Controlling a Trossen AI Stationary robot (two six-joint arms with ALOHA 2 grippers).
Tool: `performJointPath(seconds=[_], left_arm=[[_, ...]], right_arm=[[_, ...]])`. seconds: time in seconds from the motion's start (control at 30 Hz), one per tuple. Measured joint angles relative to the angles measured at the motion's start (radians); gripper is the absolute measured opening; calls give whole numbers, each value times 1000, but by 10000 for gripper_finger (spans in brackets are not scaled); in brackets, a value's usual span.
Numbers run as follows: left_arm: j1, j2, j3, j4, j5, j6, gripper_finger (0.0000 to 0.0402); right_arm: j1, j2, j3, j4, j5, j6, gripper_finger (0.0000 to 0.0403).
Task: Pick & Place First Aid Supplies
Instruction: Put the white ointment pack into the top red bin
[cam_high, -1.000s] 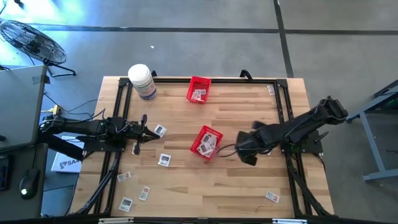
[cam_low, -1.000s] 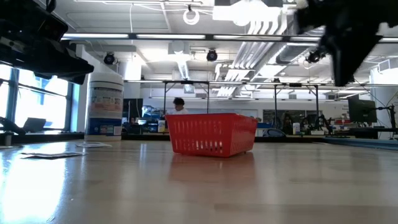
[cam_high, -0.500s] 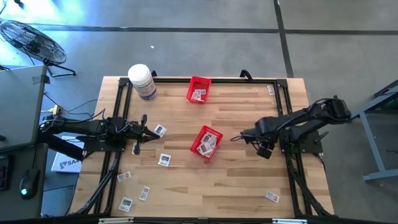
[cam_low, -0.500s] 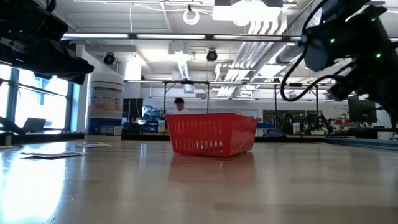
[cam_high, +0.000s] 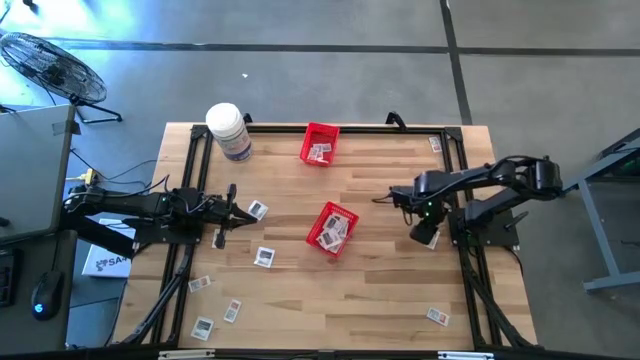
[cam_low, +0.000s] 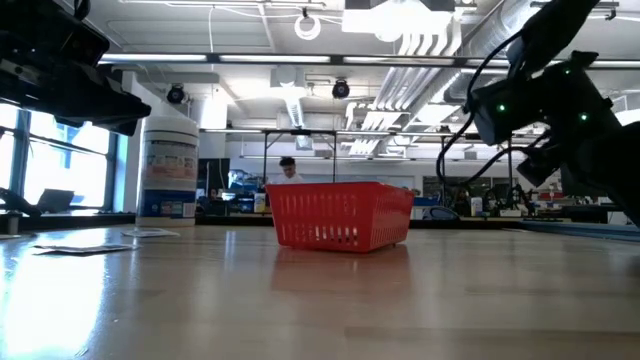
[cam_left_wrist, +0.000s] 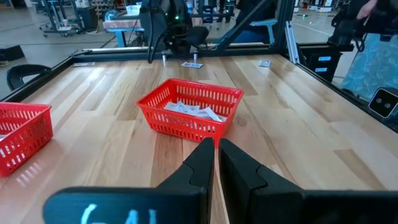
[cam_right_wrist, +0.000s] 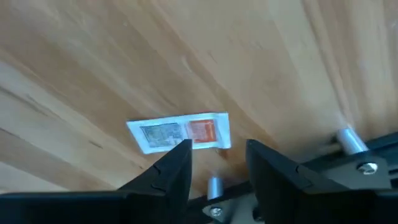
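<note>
The right gripper (cam_right_wrist: 217, 163) is low over the right side of the light wooden slatted table (cam_high: 380, 290), fingers spread with nothing between them, looking down on a small flat white packet with an orange patch (cam_right_wrist: 180, 133), which I think sits by the table's edge rail. The left gripper (cam_left_wrist: 216, 163) rests pressed together at the left, pointed at the red mesh basket (cam_left_wrist: 189, 112) mid-table holding packets. More loose packets (cam_high: 262, 257) lie scattered on the left.
</note>
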Motion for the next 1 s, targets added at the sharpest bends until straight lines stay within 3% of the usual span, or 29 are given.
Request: performJointPath(seconds=[0.33,0.6,1.0], left_arm=[[0,0,0,0,0,0,21],[0,0,0,0,0,0,21],[0,0,0,0,0,0,21]], right_arm=[[-5,2,-44,98,39,27,130],[20,6,-44,81,-2,-38,118],[62,213,-41,88,6,-42,116]])
